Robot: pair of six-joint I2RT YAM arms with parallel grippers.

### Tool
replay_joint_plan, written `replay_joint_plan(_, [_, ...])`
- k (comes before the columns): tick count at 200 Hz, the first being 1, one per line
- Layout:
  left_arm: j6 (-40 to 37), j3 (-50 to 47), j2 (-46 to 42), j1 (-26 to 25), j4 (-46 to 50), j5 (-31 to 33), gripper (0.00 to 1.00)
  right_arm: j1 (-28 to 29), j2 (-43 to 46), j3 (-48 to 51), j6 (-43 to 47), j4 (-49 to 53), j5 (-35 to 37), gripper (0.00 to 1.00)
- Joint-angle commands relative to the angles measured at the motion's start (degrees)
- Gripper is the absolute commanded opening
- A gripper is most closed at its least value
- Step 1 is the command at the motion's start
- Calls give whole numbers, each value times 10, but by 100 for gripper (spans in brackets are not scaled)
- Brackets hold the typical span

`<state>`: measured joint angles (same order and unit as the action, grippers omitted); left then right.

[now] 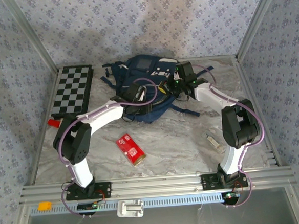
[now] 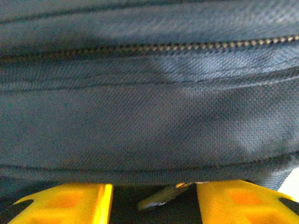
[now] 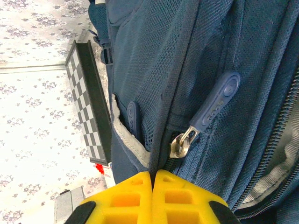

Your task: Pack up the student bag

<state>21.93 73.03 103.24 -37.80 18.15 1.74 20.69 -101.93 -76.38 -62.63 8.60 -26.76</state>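
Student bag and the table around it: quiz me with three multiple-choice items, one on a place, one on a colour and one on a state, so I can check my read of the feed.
1. Where does the red box lie relative to the student bag?
A. inside it
B. on the table, on the near side of it
C. on top of it

2. What colour is the student bag's fabric?
A. navy blue
B. green
C. orange

3. How does the left end effector stand?
A. shut on the red box
B. shut on a chessboard
C. open, close against the bag

Answers:
1 B: from above, the box rests on bare table in front of the bag.
2 A: the weave reads navy blue from above and up close.
3 C: its yellow fingers stand apart, with bag fabric just beyond them.
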Motion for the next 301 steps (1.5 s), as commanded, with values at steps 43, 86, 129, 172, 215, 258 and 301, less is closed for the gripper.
replay_joint_plan(43, [-68, 46, 35, 7, -51, -61, 15, -14, 8, -40, 13, -2, 2, 0])
replay_joint_plan(86, [-76, 25, 15, 9, -44, -48, 0, -37, 22, -43, 32, 29, -6, 0])
replay_joint_plan(129, [-65, -19, -18, 29, -44, -47, 0, -70, 26, -50, 46, 56, -22, 0])
replay_joint_plan(172, [-47, -19, -17, 28, -49, -74, 0, -65, 4, -67, 48, 58, -48, 0])
replay_joint_plan(215, [-22, 6, -14, 9, -40, -66, 0, -23, 43, 28, 7, 25, -31, 30])
replay_joint_plan(258, [-5, 22, -5, 2, -26, -41, 0, 6, 52, 114, -56, -52, -26, 44])
replay_joint_plan(301, [1, 28, -3, 3, -15, -30, 0, 17, 7, 120, -117, -129, -19, 52])
